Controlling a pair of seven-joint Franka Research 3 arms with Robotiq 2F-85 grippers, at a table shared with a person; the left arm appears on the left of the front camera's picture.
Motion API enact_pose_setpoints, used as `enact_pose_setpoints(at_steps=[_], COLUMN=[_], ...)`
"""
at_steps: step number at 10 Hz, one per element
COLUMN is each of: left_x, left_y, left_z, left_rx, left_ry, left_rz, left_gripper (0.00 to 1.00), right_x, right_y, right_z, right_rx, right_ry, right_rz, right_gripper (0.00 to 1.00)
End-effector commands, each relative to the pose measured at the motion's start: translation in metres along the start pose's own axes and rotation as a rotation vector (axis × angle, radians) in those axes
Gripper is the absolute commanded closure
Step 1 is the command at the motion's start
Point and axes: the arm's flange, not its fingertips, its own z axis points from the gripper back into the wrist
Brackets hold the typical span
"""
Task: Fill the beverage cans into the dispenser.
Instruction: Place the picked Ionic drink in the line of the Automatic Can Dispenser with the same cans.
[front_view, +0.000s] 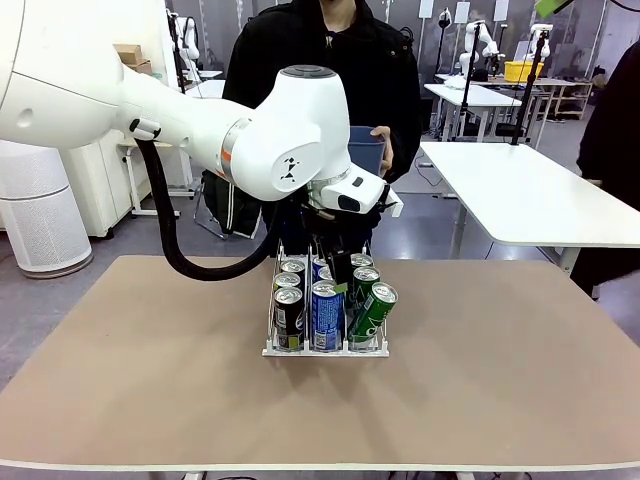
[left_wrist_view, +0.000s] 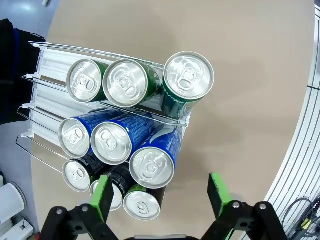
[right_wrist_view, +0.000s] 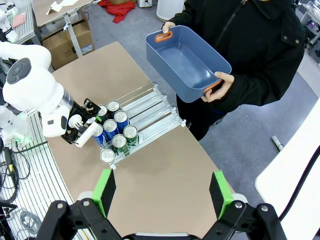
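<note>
a small white wire-and-clear-plastic dispenser (front_view: 325, 345) with three narrow lanes is seen standing near the middle of a tan surface (front_view: 500, 380). slim aluminium beverage cans (front_view: 326, 315) with silver tops are packed into its near end: dark black-grey cans in the lane at picture left, blue cans in the middle lane, green cans with white lettering in the right lane. the front green can (front_view: 372, 311) is tilted, leaning outward over the dispenser's corner. in the left wrist view, the same cans (left_wrist_view: 120, 140) are seen from above, three to a lane, with the tilted green can (left_wrist_view: 184, 85) jutting past the wire rail. the left gripper (left_wrist_view: 160, 192), black with green pads, is held above the cans with its fingers spread wide and nothing between them. the right gripper (right_wrist_view: 162, 190) is likewise spread and empty, held high above the surface, well apart from the dispenser (right_wrist_view: 145, 112). at the far side, a blue rectangular plastic bin (right_wrist_view: 185, 60) is held in both hands by a person in dark clothing (right_wrist_view: 250, 45).
</note>
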Motion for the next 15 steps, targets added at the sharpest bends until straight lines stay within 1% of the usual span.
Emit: enact_pose_setpoints(at_steps=[1,2,3,4,5,6,8,9,10,12,13,15], left_x=[0.0,-0.011,-0.017,-0.031,-0.051,-0.069,-0.108,-0.127,-0.139,-0.166,-0.18,-0.195], left_y=[0.0,0.0,0.003,0.006,0.008,0.01,0.018,0.029,0.034,0.05,0.059,0.071], left_z=[0.0,0.017,0.033,0.054,0.079,0.102,0.153,0.178,0.196,0.232,0.256,0.299], left_rx=[0.0,-0.055,-0.082,-0.104,-0.177,-0.185,-0.122,-0.081,-0.076,-0.044,-0.02,0.077], left_ry=[0.0,-0.026,-0.071,-0.09,-0.134,-0.179,-0.205,-0.179,-0.179,-0.223,-0.245,-0.303], left_rz=[0.0,0.036,0.058,0.075,0.041,0.046,0.119,0.15,0.15,0.152,0.172,0.241], left_gripper=[0.0,0.0,0.0,0.0,0.0,0.0,0.0,0.0,0.0,0.0,0.0,0.0], right_x=[-0.001,-0.001,-0.001,-0.001,-0.001,-0.001,-0.001,-0.001,-0.001,-0.001,-0.001,-0.001], right_y=[0.003,0.003,0.003,0.003,0.003,0.003,0.003,0.003,0.003,0.003,0.003,0.003], right_z=[-0.001,-0.001,-0.001,-0.001,-0.001,-0.001,-0.001,-0.001,-0.001,-0.001,-0.001,-0.001], right_rx=[0.001,0.001,0.001,0.001,0.001,0.001,0.001,0.001,0.001,0.001,0.001,0.001], right_ry=[0.006,0.006,0.006,0.006,0.006,0.006,0.006,0.006,0.006,0.006,0.006,0.006], right_rz=[-0.005,-0.005,-0.005,-0.005,-0.005,-0.005,-0.005,-0.005,-0.005,-0.005,-0.005,-0.005], right_gripper=[0.0,0.0,0.0,0.0,0.0,0.0,0.0,0.0,0.0,0.0,0.0,0.0])
